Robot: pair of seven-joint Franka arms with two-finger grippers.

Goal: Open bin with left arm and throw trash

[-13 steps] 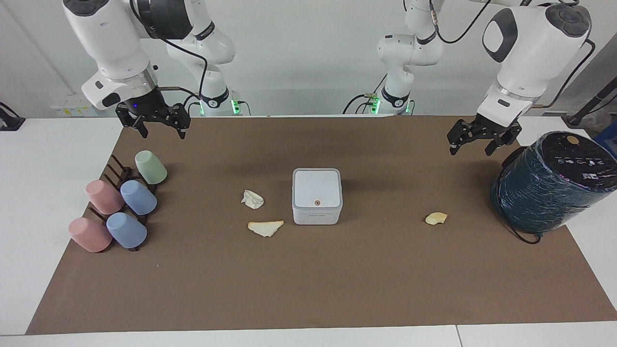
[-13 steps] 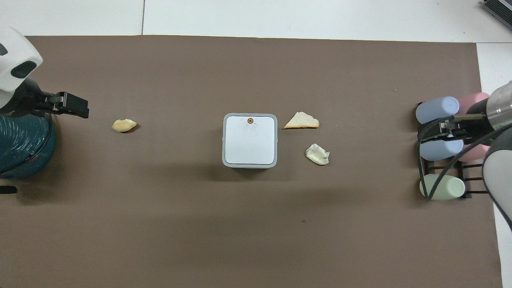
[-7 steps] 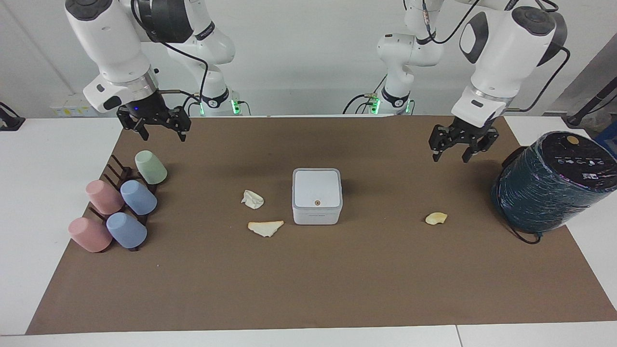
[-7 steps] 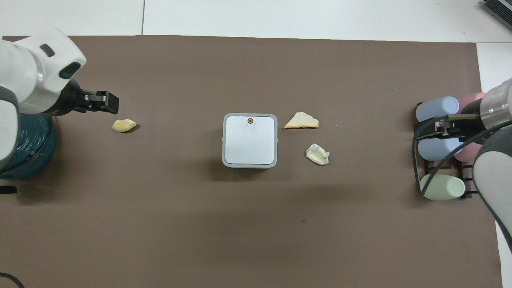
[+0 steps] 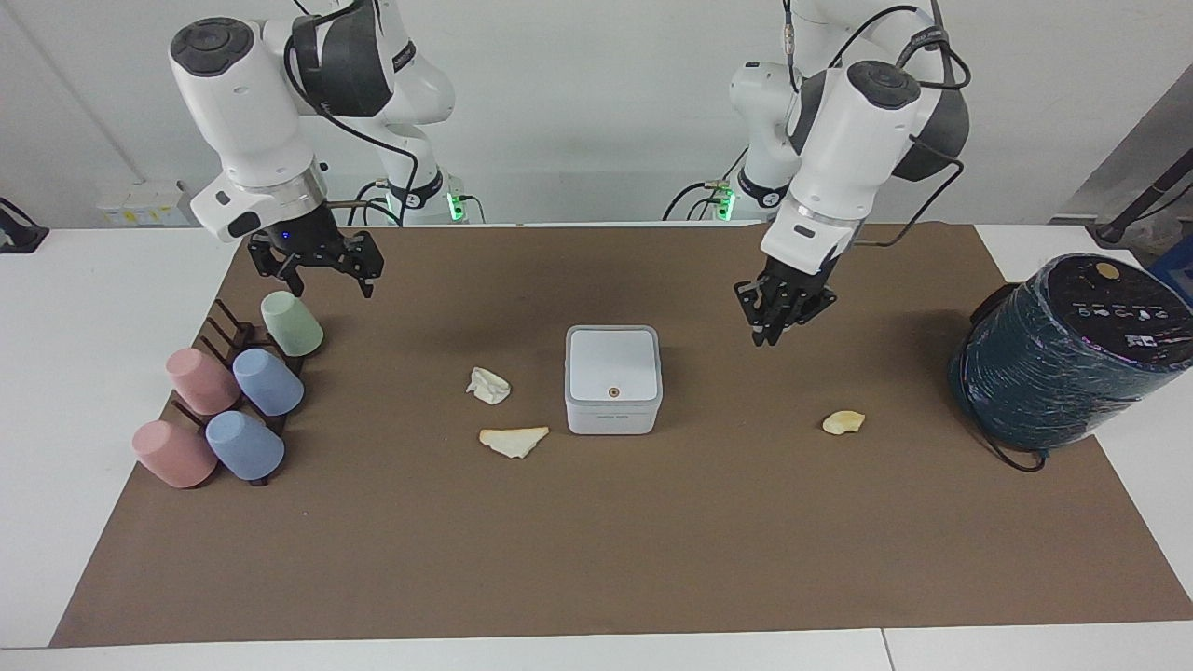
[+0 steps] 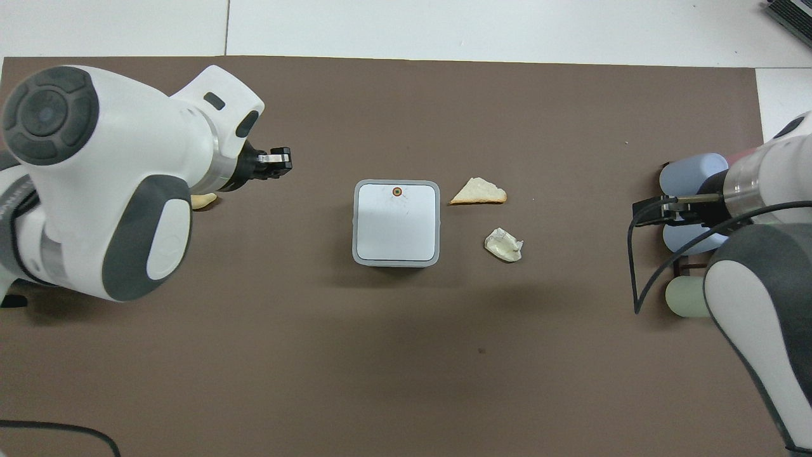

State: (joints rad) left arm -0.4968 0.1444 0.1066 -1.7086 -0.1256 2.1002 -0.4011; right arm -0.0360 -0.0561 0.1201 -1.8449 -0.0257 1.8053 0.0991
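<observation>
From the facing view, the bin (image 5: 613, 378) sits near the middle of the brown mat (image 5: 596, 559) with its lid down flat and the orange dot on the edge farthest from the robots. The left gripper (image 5: 779, 321) hangs in the air over bare mat beside the bin, toward the left arm's end of the table, touching nothing; whether its fingers are spread or pressed together cannot be told here. The right gripper (image 5: 322, 274) hangs over the mat well above the blue cups, its two fingers spread apart and holding nothing. The crumpled tissue wad (image 5: 488, 385) lies on the mat beside the bin toward the right arm's end, and the tan triangular piece (image 5: 514, 440) lies near it, farther from the robots. The yellowish peel bit (image 5: 843, 422) lies well apart from the bin toward the left arm's end, between the bin and the dark teal cylinder (image 5: 1067, 354). Blue and pink cups rest on a dark rack (image 5: 228, 331) with the green one. From the overhead view, the bin (image 6: 396, 222) shows its closed white lid. The left gripper (image 6: 277, 163) shows only a narrow tip, its fingers not readable, over the mat beside the bin; the arm's body hides a small part of the peel bit (image 6: 203, 200). The tissue wad (image 6: 504, 245) and the triangular piece (image 6: 478, 192) lie beside the bin. The right gripper (image 6: 656, 211) is over the mat's edge by the cups.
</observation>
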